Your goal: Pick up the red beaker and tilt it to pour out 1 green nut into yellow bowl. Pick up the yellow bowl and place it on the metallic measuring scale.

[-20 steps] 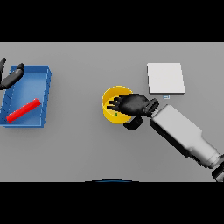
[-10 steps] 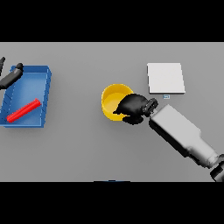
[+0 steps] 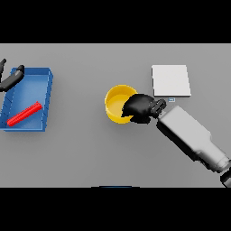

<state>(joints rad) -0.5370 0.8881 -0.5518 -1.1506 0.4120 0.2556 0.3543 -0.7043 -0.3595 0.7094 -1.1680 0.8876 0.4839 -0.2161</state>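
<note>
Gripping yellow bowl (image 3: 118,104) at rim w/ right hand (image 3: 139,107); red beaker (image 3: 24,113) is laid in blue tray (image 3: 47,85); scale (image 3: 170,80) placement is judged pending. Left hand (image 3: 10,78) is idle, fingers relaxed.

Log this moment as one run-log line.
right hand: shut on yellow bowl rim | red beaker: lying in blue tray | left hand: open, tray's far-left corner | scale: bare

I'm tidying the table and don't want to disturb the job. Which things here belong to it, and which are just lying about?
Belongs to the job:
yellow bowl, gripped by the right hand
red beaker
scale

Lying about:
blue tray under the beaker
</note>
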